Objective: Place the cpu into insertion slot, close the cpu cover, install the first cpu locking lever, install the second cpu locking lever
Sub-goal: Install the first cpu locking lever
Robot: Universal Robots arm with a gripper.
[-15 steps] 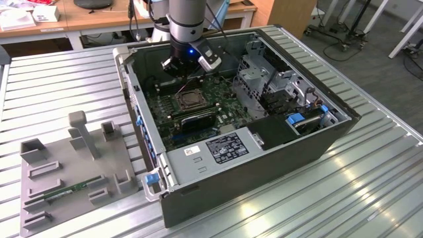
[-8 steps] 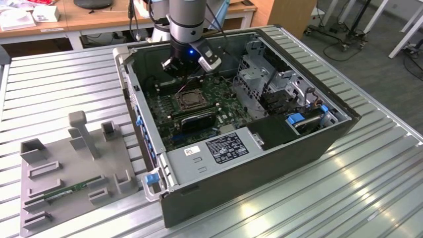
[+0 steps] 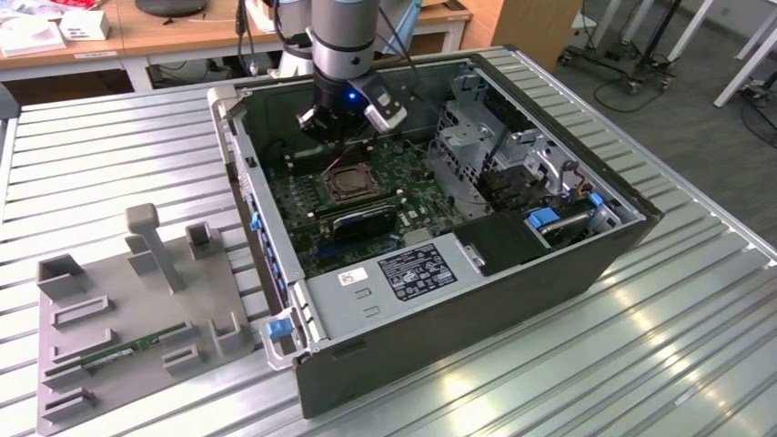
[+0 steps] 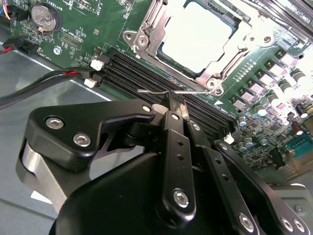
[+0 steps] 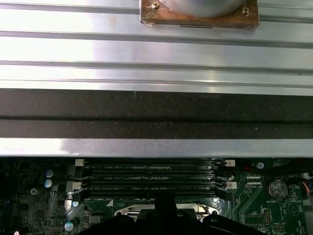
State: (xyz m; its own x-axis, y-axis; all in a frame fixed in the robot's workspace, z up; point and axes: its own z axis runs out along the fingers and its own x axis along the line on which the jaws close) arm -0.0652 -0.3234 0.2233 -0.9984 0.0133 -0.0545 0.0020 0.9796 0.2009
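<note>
You'll find the cpu lying flat in its socket, silvery top up. The cpu cover is down around it, and the frame's square opening leaves the chip's top bare. In the exterior view the cpu sits on the green board inside the open computer case.

Your gripper is not over the chip. It hangs just beside the socket, above the black memory slots that run along the socket's edge. Its fingers are pressed together with no gap between them, and a thin wire locking lever crosses right at their tips — you cannot tell whether it is pinched between them.

In the exterior view the gripper reaches down into the case, which lies on its side on a slatted metal table. A grey fixture tray lies well apart — on the exterior view's left.
</note>
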